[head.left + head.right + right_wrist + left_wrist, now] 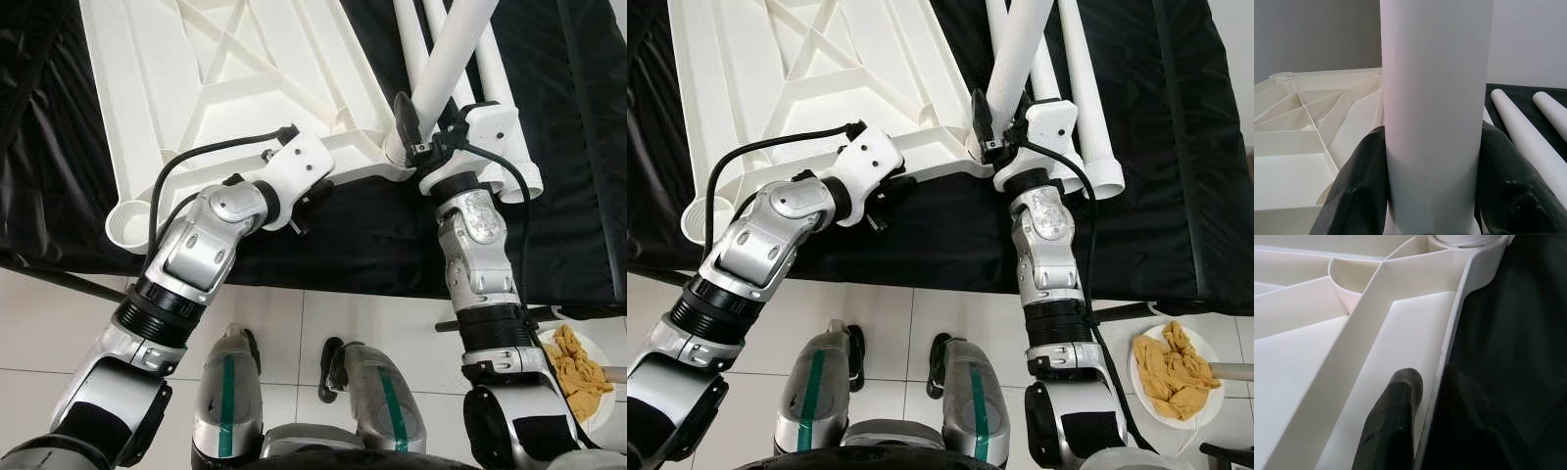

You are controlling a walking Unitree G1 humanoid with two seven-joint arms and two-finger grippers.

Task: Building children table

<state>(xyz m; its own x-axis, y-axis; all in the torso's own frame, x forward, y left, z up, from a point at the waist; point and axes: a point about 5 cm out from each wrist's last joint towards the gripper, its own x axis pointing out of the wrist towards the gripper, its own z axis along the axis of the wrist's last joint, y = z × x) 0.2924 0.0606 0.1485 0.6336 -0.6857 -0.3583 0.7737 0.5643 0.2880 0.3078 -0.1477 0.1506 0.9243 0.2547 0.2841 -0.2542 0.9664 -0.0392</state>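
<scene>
Leg (453, 49) upright in tabletop (206, 88) corner socket

tabletop (196, 88) lying underside up on cloth (372, 240)

leg (446, 59) stands in the tabletop's right corner socket; spare legs (1083, 108) right of the tabletop; plate (1205, 416) on floor.

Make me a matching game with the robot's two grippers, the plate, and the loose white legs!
Things:
1. left gripper
2. right gripper
3. plate
4. spare table legs

Places or states:
A. on the tiled floor, holding a yellow-brown cloth
B. lying on the black cloth beside the tabletop
C. clamped on the rim of the upside-down white tabletop
D. shut around a white table leg standing at the tabletop's corner

Pairs: 1-C, 2-D, 3-A, 4-B
</scene>
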